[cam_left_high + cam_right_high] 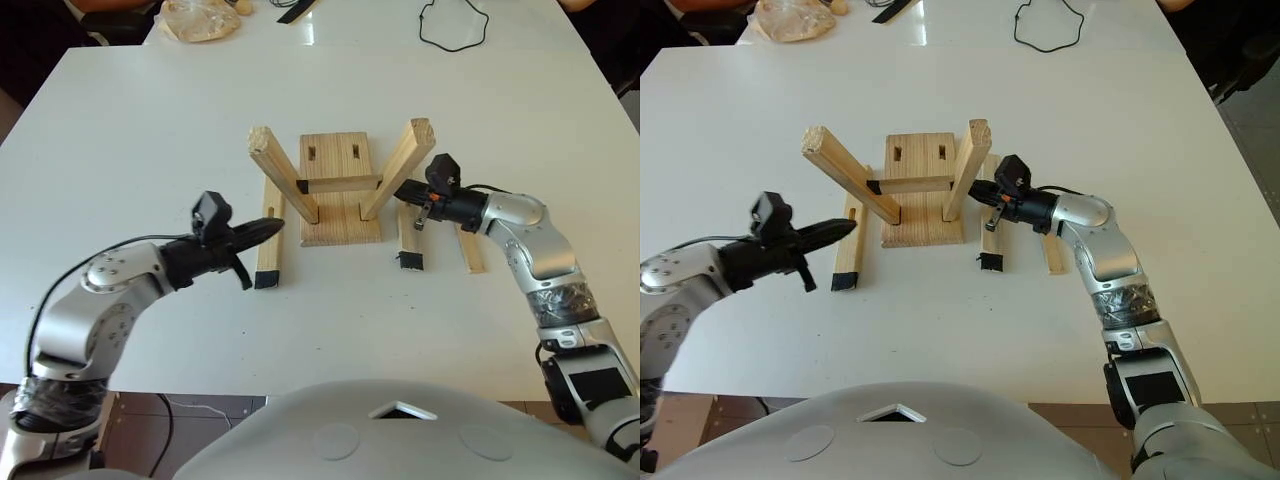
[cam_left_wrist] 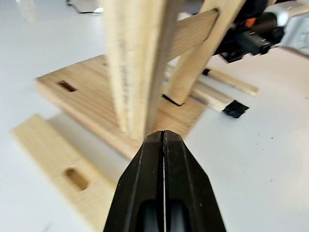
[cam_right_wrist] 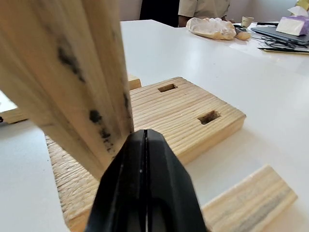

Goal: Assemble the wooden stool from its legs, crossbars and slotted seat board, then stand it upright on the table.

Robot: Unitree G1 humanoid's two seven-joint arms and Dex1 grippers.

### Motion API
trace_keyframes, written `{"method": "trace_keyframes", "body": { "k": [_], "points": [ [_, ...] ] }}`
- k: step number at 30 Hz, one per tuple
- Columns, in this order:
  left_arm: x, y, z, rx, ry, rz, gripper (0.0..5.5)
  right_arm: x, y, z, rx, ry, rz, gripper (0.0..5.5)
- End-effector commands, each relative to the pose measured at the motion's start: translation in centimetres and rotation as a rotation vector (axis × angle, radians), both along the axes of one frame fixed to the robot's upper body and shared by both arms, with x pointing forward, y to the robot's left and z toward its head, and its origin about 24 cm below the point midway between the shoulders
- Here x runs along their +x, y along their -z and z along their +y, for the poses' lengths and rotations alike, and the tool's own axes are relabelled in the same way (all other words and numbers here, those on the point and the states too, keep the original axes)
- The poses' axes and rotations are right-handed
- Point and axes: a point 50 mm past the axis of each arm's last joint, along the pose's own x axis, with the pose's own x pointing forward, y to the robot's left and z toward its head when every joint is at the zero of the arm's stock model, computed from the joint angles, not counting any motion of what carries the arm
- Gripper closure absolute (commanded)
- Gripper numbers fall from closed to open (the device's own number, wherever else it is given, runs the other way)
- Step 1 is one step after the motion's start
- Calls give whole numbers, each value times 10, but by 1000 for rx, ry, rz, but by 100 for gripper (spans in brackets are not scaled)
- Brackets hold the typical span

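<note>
The slotted seat board [image 1: 340,222] lies flat mid-table. Two legs stand splayed on it, the left leg [image 1: 282,172] and the right leg [image 1: 398,165], joined by a crossbar [image 1: 340,184]. My left gripper [image 1: 274,226] is shut and empty, its tip just short of the left leg's [image 2: 137,63] base. My right gripper [image 1: 401,190] is shut, its tip pressed against the right leg's [image 3: 63,72] outer side. A spare leg [image 1: 269,250] with a black foot lies flat left of the board. Another leg [image 1: 410,248] and a shorter bar [image 1: 470,250] lie to its right, under my right arm.
A crumpled plastic bag [image 1: 200,18] and a black cable [image 1: 452,28] sit at the table's far edge. White tabletop [image 1: 130,130] stretches wide on both sides of the stool parts and in front of them.
</note>
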Motion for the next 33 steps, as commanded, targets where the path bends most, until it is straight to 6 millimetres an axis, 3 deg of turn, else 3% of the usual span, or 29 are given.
{"method": "trace_keyframes", "body": {
  "k": [1, 5, 14, 19, 23, 25, 28, 30, 33],
  "points": [
    [7, 17, -14, 60, -29, -25, 550, 12, -8, 14, -77, -185, -40, 549],
    [15, 24, -20, 114, -68, -70, 550, 17, -5, 29, -123, -254, -88, 549],
    [20, 35, -1, 206, -206, -107, 550, -18, -5, 64, -75, -390, -61, 549],
    [29, 36, 13, 274, -287, -143, 550, -23, -7, 75, -52, -235, -118, 549],
    [35, 30, 33, 328, -355, -175, 550, -27, -15, 67, -14, -165, -116, 549],
    [35, 22, 37, 294, -364, -181, 550, -16, -20, 56, -33, -88, -145, 549],
    [25, 13, 41, 245, -323, -160, 550, 21, -20, 31, -152, 95, -218, 549],
    [18, 13, 50, 270, -326, -130, 550, 48, -12, 16, -252, 198, -219, 549],
    [12, 12, 59, 291, -329, -92, 550, 67, 8, 0, -372, 245, -159, 549]
  ]
}}
